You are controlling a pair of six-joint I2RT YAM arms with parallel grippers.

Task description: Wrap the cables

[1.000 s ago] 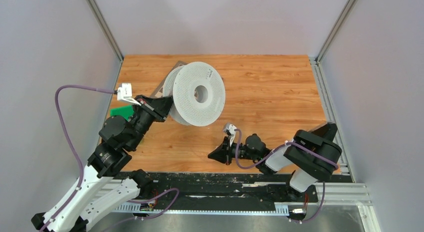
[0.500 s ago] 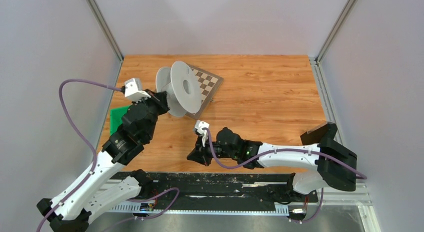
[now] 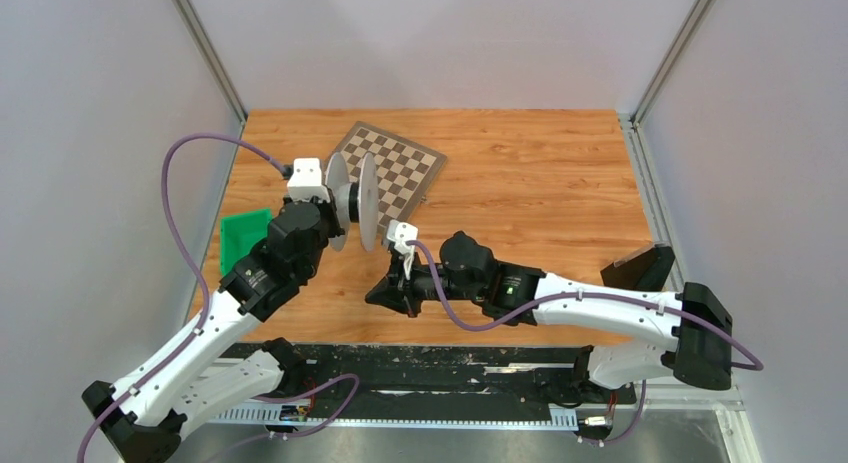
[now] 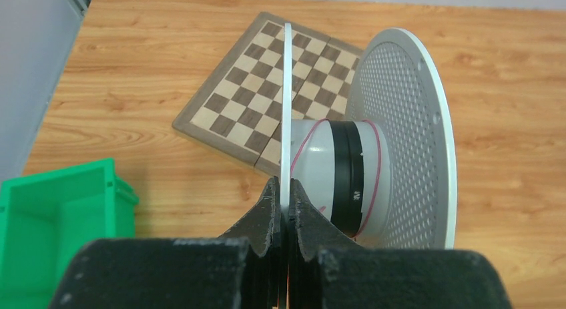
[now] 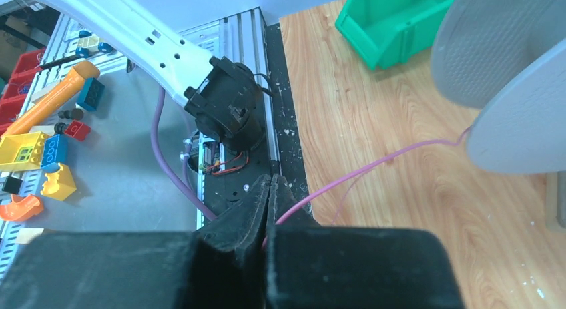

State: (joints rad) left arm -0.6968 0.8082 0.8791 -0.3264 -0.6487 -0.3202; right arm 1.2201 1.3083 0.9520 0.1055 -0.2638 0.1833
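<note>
A white spool [image 3: 366,200] hangs edge-on over the left part of the table. My left gripper [image 3: 334,209] is shut on its near flange [image 4: 286,109], whose thin rim sits between the fingertips [image 4: 272,197]. A thin pink cable [image 4: 376,163] loops round the hub [image 4: 322,172], beside a black band. The perforated far flange [image 4: 408,132] stands behind. From the spool [image 5: 517,115] the pink cable [image 5: 374,166] runs down into my right gripper [image 5: 270,186], which is shut on it. That gripper [image 3: 378,294] sits just below and right of the spool.
An unfolded chessboard [image 3: 398,166] lies flat behind the spool. A green bin [image 3: 241,239] stands at the table's left edge, under my left arm. Loose toy bricks [image 5: 41,153] lie off the table near the left arm's base [image 5: 223,109].
My left arm has turned the spool from face-on to edge-on and lowered it, uncovering the chessboard. My right arm has stretched left toward the spool, still holding the cable.
</note>
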